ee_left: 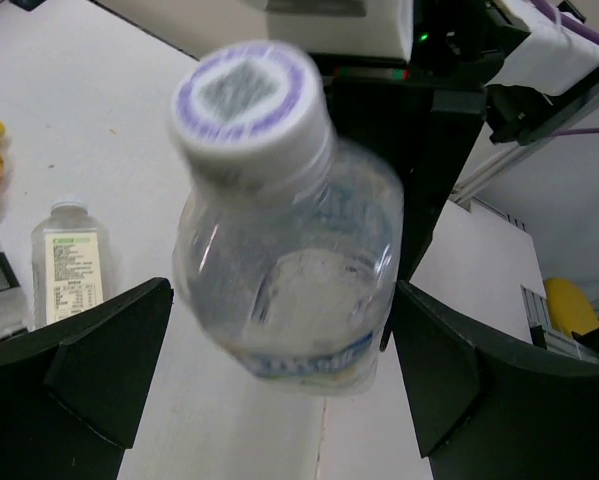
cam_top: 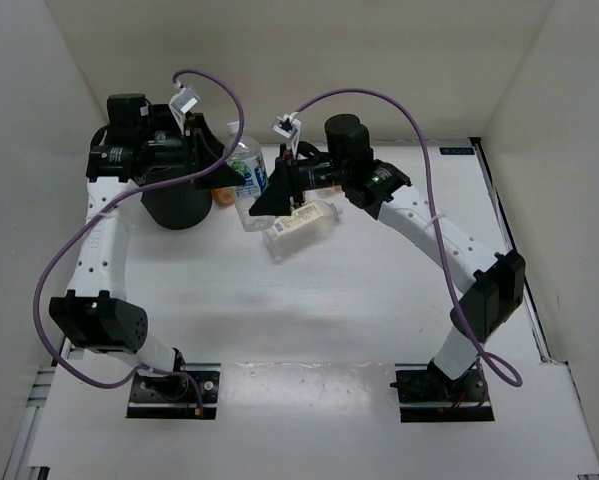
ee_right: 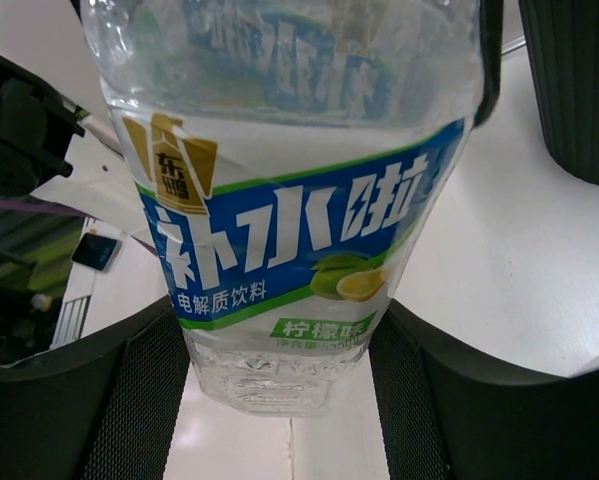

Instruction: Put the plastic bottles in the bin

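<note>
Top view: the blue-labelled bottle sits just right of the bin, above the counter, between the left end effector and the right end effector.

Left wrist: the bottle's white cap faces the camera, with the left end effector spread wide on either side.

Right wrist: the right end effector clamps the labelled body.

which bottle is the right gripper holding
The clear bottle with the blue-and-white label, clamped in the right gripper; the cream-labelled bottle lies loose on the table.
</note>
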